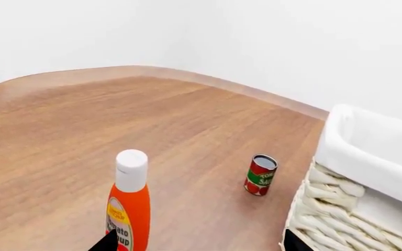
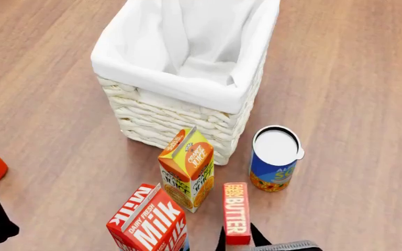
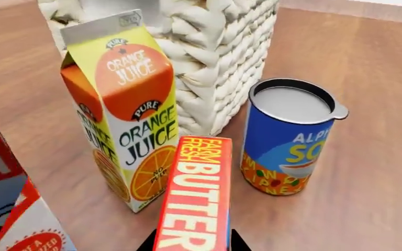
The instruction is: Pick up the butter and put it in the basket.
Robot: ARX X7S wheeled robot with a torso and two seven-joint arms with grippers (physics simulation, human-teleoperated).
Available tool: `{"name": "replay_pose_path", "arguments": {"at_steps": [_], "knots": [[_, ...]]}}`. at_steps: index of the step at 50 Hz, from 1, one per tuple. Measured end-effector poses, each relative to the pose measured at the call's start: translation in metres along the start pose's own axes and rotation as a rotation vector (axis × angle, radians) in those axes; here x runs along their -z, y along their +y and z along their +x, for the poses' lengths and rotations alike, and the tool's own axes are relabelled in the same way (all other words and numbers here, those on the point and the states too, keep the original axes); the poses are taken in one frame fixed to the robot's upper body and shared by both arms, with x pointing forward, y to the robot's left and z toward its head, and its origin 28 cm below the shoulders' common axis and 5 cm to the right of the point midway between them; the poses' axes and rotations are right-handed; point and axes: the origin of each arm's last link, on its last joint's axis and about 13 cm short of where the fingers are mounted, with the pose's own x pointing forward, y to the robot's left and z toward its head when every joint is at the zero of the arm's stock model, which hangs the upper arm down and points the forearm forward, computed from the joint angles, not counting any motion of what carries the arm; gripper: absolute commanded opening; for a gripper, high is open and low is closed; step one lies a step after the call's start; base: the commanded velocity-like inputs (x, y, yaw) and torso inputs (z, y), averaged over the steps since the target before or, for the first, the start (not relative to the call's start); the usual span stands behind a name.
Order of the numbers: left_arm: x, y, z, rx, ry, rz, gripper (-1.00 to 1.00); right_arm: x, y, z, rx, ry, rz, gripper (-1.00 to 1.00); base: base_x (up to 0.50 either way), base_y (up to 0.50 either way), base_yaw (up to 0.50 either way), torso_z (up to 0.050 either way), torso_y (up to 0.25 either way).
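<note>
Right wrist view shows the butter (image 3: 195, 196) clamped between the right gripper's (image 3: 192, 244) fingers, orange juice carton (image 3: 121, 107) and soup can (image 3: 290, 137) just beyond, the basket (image 3: 215, 57) behind them. The left wrist view shows a ketchup bottle (image 1: 128, 205) and tomato soup can (image 1: 260, 174); whether the left gripper (image 1: 197, 244) is open cannot be told.

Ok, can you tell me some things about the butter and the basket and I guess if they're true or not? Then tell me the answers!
1. The butter is inside the basket. False: it is outside, between the right gripper's fingers.
2. The orange juice carton stands right beside the basket. True.
3. The blue can lies tipped over. False: it stands upright.
4. The milk carton is red and white. True.
</note>
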Motion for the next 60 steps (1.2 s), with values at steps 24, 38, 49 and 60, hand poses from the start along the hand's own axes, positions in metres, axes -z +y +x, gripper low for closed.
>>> {"name": "replay_pose_path", "arguments": {"at_steps": [24,38,49,60], "knots": [[0.0,-0.001,0.003,-0.003,-0.006,-0.004,1.0,-0.025,-0.011,-0.069,0.101,-0.058,-0.056,-1.0,0.0,0.0,0.0,0.0,0.001],[0.0,-0.001,0.003,-0.001,-0.01,-0.005,1.0,-0.055,-0.028,-0.097,0.19,-0.104,-0.104,-1.0,0.0,0.0,0.0,0.0,0.001],[0.0,-0.001,0.003,0.0,-0.013,-0.006,1.0,-0.076,-0.042,-0.102,0.235,-0.119,-0.133,-1.0,0.0,0.0,0.0,0.001,0.001],[0.0,-0.002,0.003,0.002,-0.015,-0.008,1.0,-0.101,-0.056,-0.099,0.267,-0.135,-0.131,-1.0,0.0,0.0,0.0,0.0,0.001]]}}
